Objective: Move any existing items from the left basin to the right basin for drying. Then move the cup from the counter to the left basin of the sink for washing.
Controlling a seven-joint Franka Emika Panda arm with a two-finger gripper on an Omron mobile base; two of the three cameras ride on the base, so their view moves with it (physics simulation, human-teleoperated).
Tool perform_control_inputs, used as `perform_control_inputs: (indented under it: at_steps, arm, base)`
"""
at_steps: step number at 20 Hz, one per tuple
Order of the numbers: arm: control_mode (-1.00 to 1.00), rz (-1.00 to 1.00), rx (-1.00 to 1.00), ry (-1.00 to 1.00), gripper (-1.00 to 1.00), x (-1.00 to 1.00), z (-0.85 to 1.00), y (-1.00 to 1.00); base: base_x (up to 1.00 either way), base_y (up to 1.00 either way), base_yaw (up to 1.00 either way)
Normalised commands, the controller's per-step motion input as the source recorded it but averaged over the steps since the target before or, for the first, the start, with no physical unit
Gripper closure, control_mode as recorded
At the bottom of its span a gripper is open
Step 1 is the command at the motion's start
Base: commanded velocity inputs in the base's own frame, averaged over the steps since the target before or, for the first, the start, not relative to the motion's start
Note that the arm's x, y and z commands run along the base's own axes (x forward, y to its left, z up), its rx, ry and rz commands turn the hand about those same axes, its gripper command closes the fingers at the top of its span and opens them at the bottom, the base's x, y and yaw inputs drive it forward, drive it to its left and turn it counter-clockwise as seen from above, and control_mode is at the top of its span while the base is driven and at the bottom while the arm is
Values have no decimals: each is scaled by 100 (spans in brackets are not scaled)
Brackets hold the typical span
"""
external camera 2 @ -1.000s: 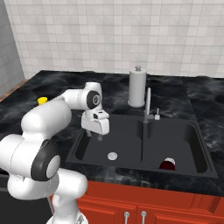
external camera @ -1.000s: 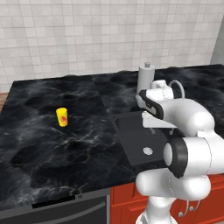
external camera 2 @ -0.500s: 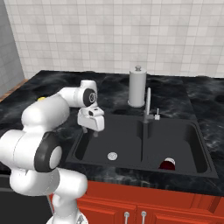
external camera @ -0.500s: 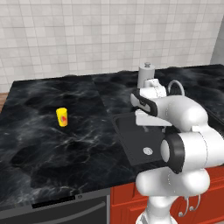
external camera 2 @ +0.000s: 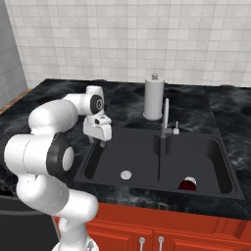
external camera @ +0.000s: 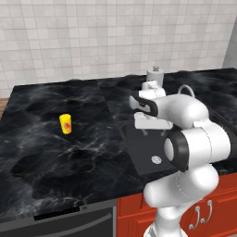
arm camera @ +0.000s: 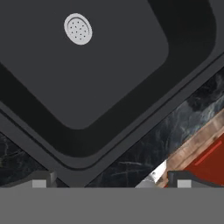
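Note:
The yellow cup (external camera: pixel 65 124) stands upright on the black marble counter (external camera: pixel 55 152), well left of the sink (external camera 2: pixel 157 188). A dark red round item (external camera 2: pixel 187 184) lies in the right basin (external camera 2: pixel 206 157) near its front wall. The left basin (external camera 2: pixel 112 159) holds only its silver drain (external camera 2: pixel 126 174). My gripper (external camera 2: pixel 97 141) hangs open over the left basin's left rim with nothing between its fingers. The same gripper (external camera: pixel 152 129) is far right of the cup. Looking down along the gripper (arm camera: pixel 113 181), I see the left basin (arm camera: pixel 109 65) floor and its drain (arm camera: pixel 78 29).
A curved silver faucet (external camera 2: pixel 165 120) rises behind the divider between the basins. Behind it stands a paper towel roll (external camera 2: pixel 153 98). Red cabinets (external camera 2: pixel 147 230) run below the counter's front edge. A tiled wall closes off the back.
My hand has drifted a little to the left, from above the left basin toward its left rim. It stayed open. The cup and the dark red item have not moved.

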Motion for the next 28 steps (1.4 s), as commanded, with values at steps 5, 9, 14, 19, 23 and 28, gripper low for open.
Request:
perform_control_inputs:
  at_steps: [5,9,14,19,23,28]
  arm:
    - [-100,0,0,0,-100,24,1,34]
    - [-100,0,0,-3,-100,19,0,32]
    - [-100,1,0,-4,-100,27,0,30]
    - [-100,6,0,-8,-100,25,0,32]
    - [-100,11,0,-12,-100,20,0,31]
    - [-100,14,0,-12,-100,24,0,28]
  base:
    - [0,0,0]
    - [0,0,0]
    - [0,0,0]
    - [0,0,0]
    - [0,0,0]
    - [0,0,0]
